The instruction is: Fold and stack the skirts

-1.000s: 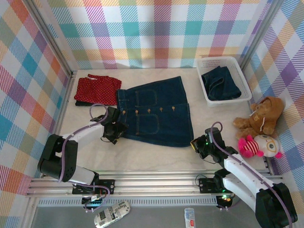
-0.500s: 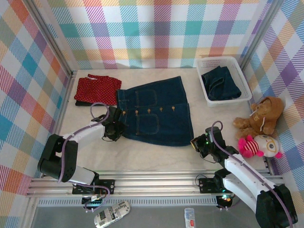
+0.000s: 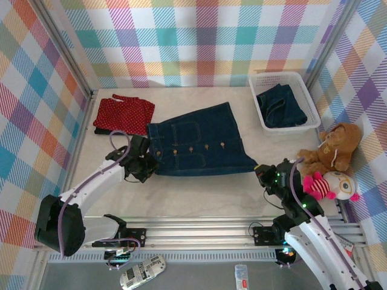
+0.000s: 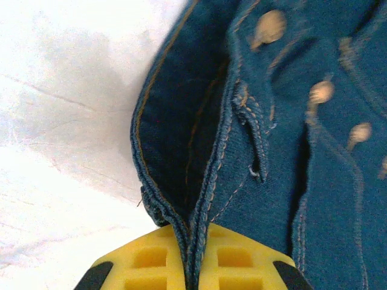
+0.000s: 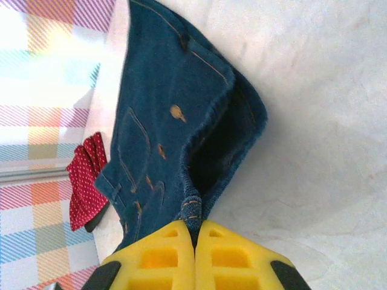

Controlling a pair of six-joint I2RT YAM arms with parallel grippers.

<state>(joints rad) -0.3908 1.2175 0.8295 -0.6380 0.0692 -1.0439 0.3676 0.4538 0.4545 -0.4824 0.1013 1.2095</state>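
Tabletop (image 3: 193, 194) overhead bears basket (image 3: 289, 127) and red skirt (image 3: 124, 115); close-up, left tool (image 4: 188, 238) and right tool (image 5: 195, 237) clamp denim skirt (image 5: 157, 96).

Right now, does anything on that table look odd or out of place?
The denim skirt lies askew, its near corners pinched by the left gripper and right gripper. A teddy bear and pink doll sit oddly at the right edge.

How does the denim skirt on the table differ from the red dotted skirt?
The left gripper and right gripper hold the denim skirt by its near corners; the red dotted skirt lies untouched. The denim skirt is larger, with buttons; the red dotted skirt is smaller, atop a black skirt. Both rest on the table.
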